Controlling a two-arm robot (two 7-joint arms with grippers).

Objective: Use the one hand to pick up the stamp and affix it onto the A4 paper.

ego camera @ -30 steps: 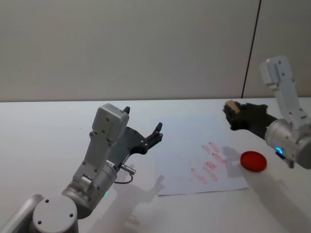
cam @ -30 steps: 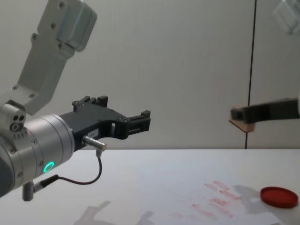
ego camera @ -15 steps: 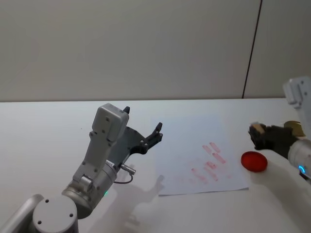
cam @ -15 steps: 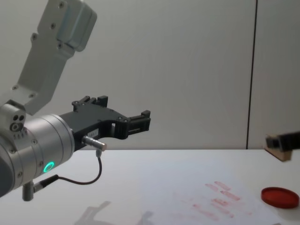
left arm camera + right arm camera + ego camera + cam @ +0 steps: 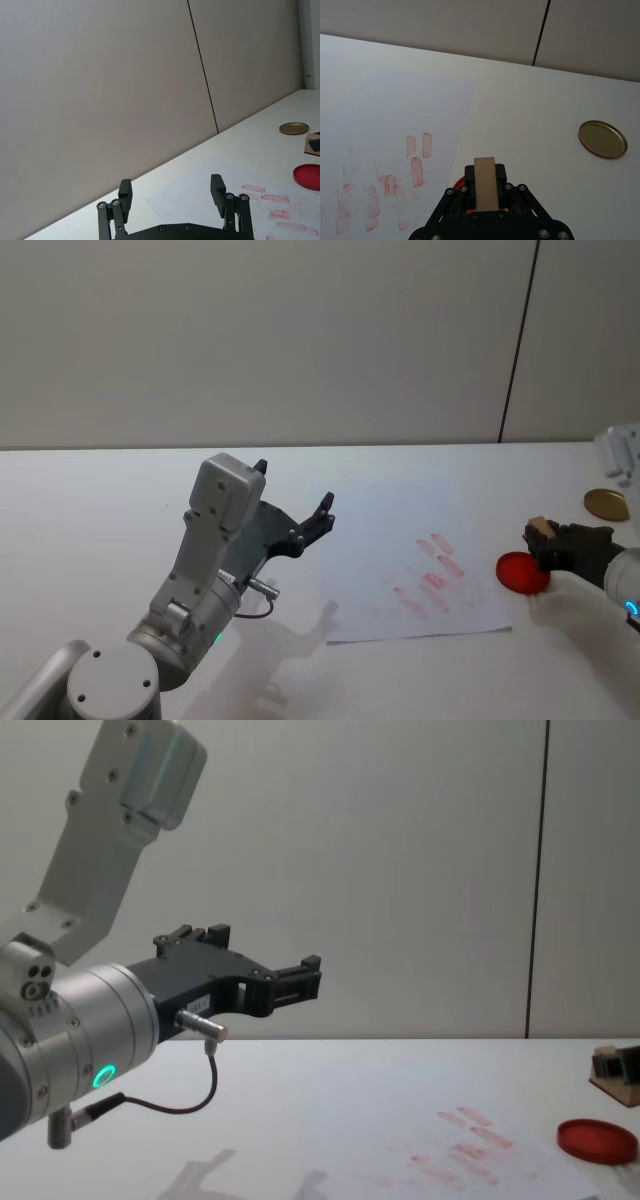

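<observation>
Over white tabletop [image 5: 100, 500], stamp [image 5: 537, 528] inside right claw [image 5: 545, 545].

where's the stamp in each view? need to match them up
Head view: stamp at far right, held in the right gripper just above the red ink pad.
Left wrist view: at the right edge, partly cut off.
Right wrist view: bottom centre, between the fingers.
Chest view: at the right edge.
Shared landmark: the red ink pad, next to it in all four.
</observation>
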